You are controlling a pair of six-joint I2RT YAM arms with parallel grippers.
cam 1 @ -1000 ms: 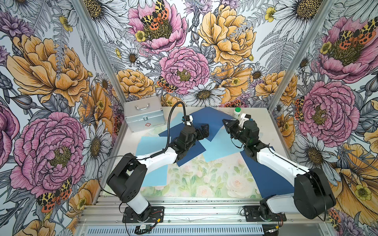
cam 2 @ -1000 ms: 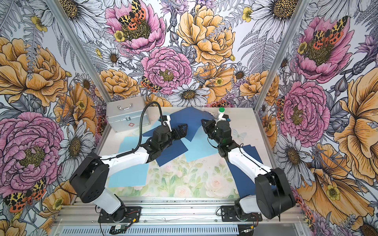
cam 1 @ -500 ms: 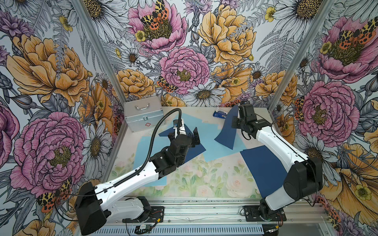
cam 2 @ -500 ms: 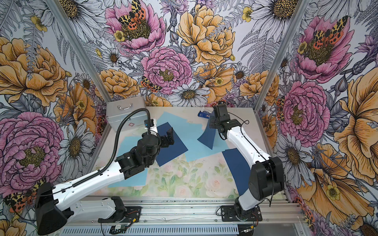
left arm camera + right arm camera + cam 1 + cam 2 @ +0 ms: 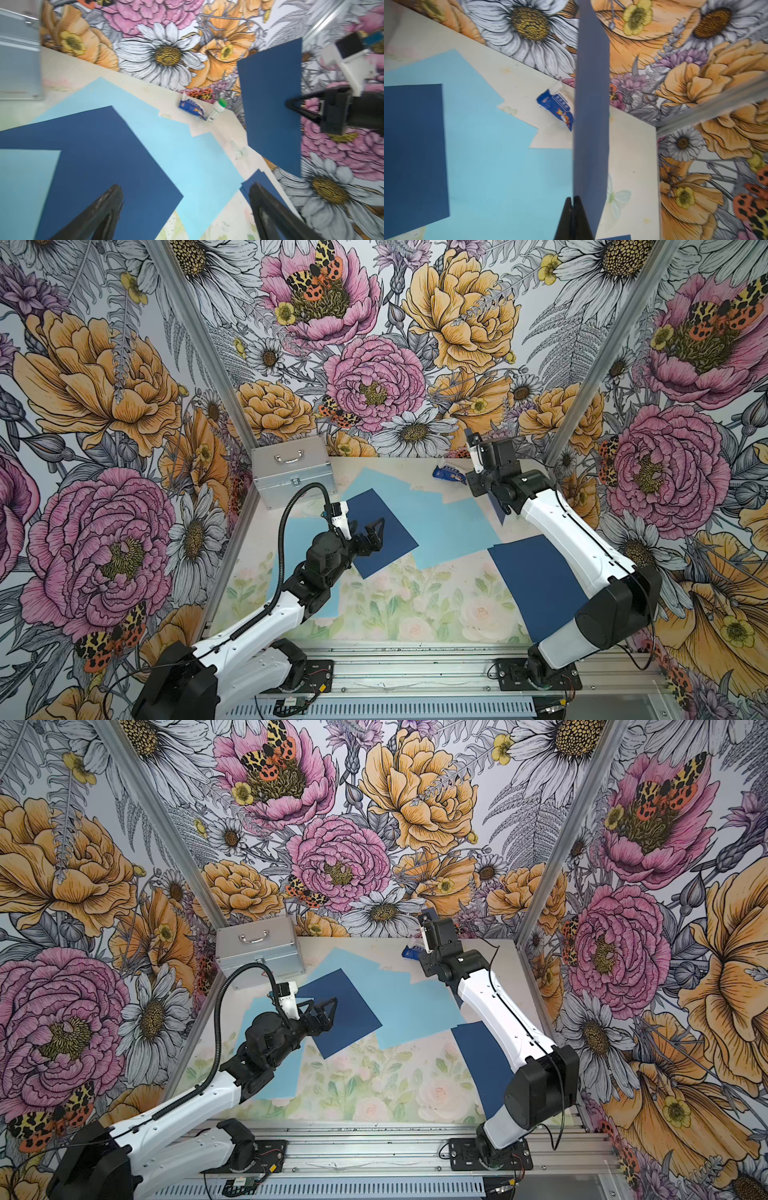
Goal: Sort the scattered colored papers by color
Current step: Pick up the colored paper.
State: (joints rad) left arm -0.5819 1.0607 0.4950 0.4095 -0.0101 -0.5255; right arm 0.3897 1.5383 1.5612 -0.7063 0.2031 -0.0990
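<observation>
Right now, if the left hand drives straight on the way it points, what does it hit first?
Probably the flowery back wall, or the navy sheet held up by the right gripper: the open left hand points almost level, well above the table. Depth is unclear, so the exact contact spot is uncertain.

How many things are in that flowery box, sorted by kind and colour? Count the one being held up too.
Light blue papers: 4 that can be told apart, though they overlap
Navy papers: 3, one held up by the right gripper
Silver case: 1
Blue-and-white packet: 1
Green-capped bottle: 1
Total: 10
</observation>
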